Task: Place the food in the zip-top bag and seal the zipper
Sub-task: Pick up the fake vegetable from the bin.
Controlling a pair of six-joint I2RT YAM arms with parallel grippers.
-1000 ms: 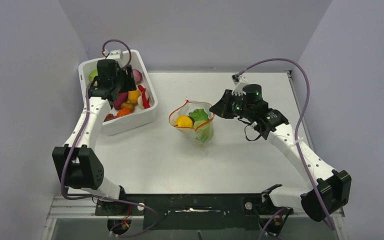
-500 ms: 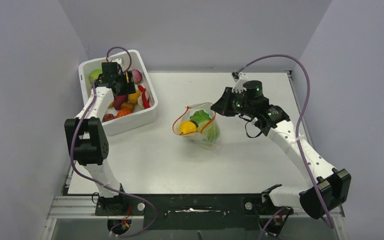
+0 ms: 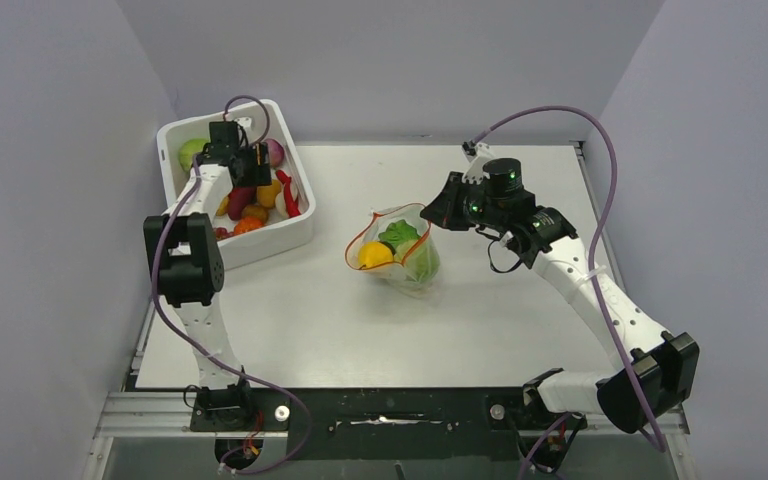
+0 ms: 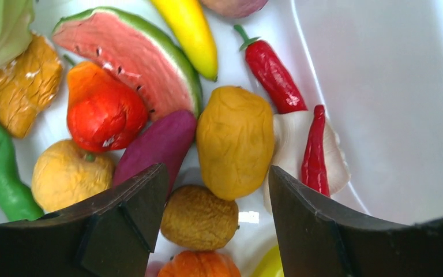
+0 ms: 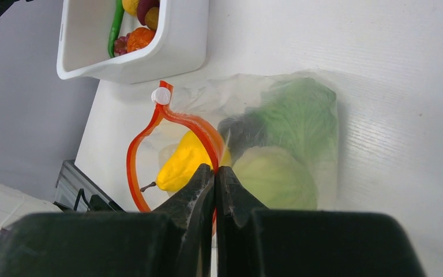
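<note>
Now, on the left, our left fingers (image 4: 132, 213) hang spread and empty over the white tub (image 3: 270, 240), low among the food that is not yet bagged. The ochre piece (image 4: 235, 141) lies straight between them, with the brown piece (image 4: 199, 216) just beneath it, the purple piece (image 4: 156, 144) close by one finger and the red chilli (image 4: 272, 69) further off. We judge the step in hand to be picking one piece. We should settle on a single target, the ochre piece being the best centred. We come down with a finger on each flank and close only once both tips sit below its widest part, so no neighbour gets pinched along.

In the middle of the table (image 3: 310, 310) the zip-top bag (image 3: 405, 265) lies with a yellow fruit (image 5: 181, 161) and lettuce (image 5: 300, 109) already inside.

On the right, our right fingers (image 5: 193, 196) are clenched on the zipper (image 5: 132, 156), lifting one lip so the mouth gapes. That hold wants to be steady and high, mouth turned toward the tub, or the soft bag may sag shut as the piece arrives.
</note>
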